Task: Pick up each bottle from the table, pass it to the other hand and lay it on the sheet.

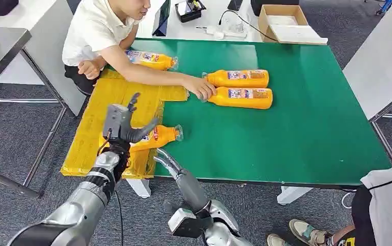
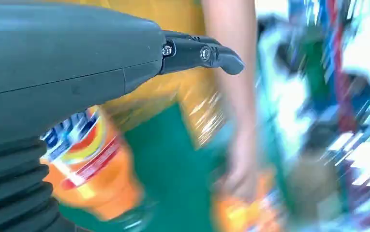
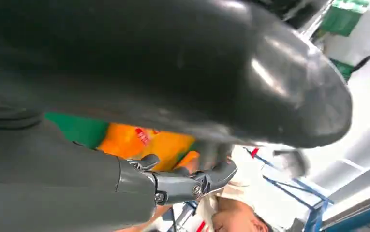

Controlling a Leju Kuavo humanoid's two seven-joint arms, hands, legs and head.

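Bottle point(image 1: 158, 137): lies on its side, lower left of centre, across the yellow sheet point(image 1: 88, 138) edge and green desk point(image 1: 306, 128).
Left hand point(image 1: 124, 123): released, fingers spread above the bottle.
Right hand point(image 1: 167, 161): released, on the near side of the bottle.
Person's hand point(image 1: 202, 87): touching the nearer of two bottles point(image 1: 240, 88) at upper centre.

Left hand point(image 1: 124, 123) raised, fingers spread, empty; right hand point(image 1: 167, 160) raised, fingers extended.
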